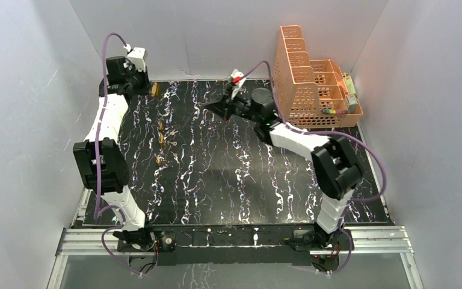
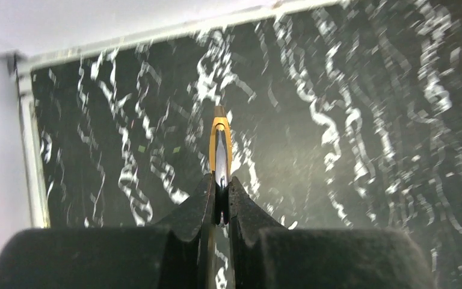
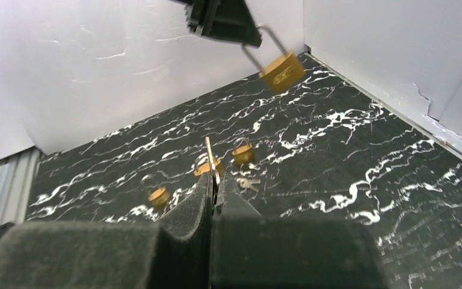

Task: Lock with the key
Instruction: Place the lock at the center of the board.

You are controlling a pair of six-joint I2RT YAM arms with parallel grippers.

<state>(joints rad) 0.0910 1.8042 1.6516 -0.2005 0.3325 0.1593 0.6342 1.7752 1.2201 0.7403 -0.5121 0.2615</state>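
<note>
My left gripper [image 2: 220, 180] is shut on the steel shackle of a brass padlock [image 2: 219, 141], which I see edge-on, held above the table's far left corner. In the top view the padlock [image 1: 154, 89] hangs just right of the left gripper [image 1: 146, 87]. My right gripper [image 3: 215, 179] is shut on a thin key [image 3: 209, 155] that sticks out past its fingertips. In the right wrist view the held padlock [image 3: 283, 71] dangles from the left gripper [image 3: 222, 21], well ahead of the key. In the top view the right gripper [image 1: 209, 106] is at the back centre, pointing left.
Three more brass padlocks [image 1: 161, 126] [image 1: 163, 140] [image 1: 159, 161] and loose keys [image 1: 174, 158] lie on the black marbled table [image 1: 246, 174] at left centre. An orange basket rack [image 1: 313, 87] stands at the back right. White walls close in the sides and back.
</note>
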